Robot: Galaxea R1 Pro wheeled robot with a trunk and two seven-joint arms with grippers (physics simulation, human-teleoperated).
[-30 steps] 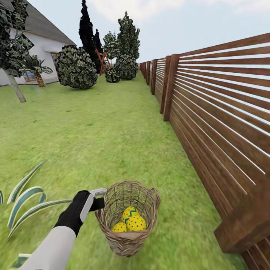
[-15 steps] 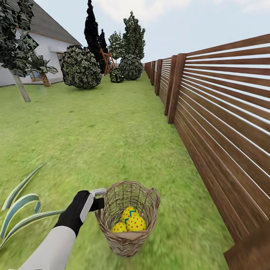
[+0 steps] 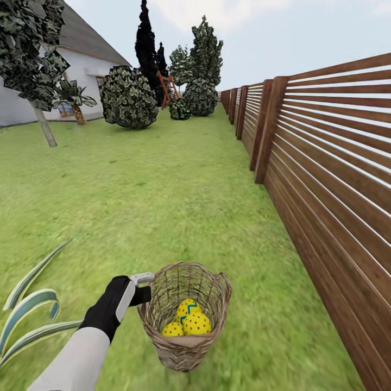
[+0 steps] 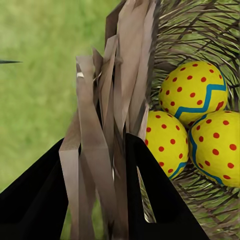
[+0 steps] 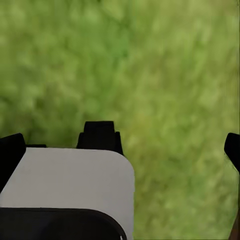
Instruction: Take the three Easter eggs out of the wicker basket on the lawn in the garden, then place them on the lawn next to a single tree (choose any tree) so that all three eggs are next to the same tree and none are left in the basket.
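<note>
The wicker basket (image 3: 184, 347) hangs just above the lawn (image 3: 163, 190), low in the head view. My left gripper (image 3: 144, 288) is shut on its rim. All three Easter eggs lie inside it, one with a teal zigzag (image 3: 188, 309) and two dotted ones (image 3: 197, 323) (image 3: 173, 329). In the left wrist view my left gripper (image 4: 97, 142) pinches the woven rim, and the eggs (image 4: 192, 92) (image 4: 165, 142) (image 4: 217, 147) sit close behind it. A tree (image 3: 44, 127) with a pale trunk stands far off at the left. My right gripper (image 5: 121, 150) is open over bare grass.
A brown slat fence (image 3: 326, 163) runs along the whole right side. Striped plant leaves (image 3: 32, 315) lie at the lower left. Far ahead stand a round bush (image 3: 127, 98), a thin dark tree (image 3: 146, 49) and a white house (image 3: 92, 65).
The whole view has shifted: the fence post at the lower right has slid out of the picture and the far trees have drifted right. The basket stays held in the same spot.
</note>
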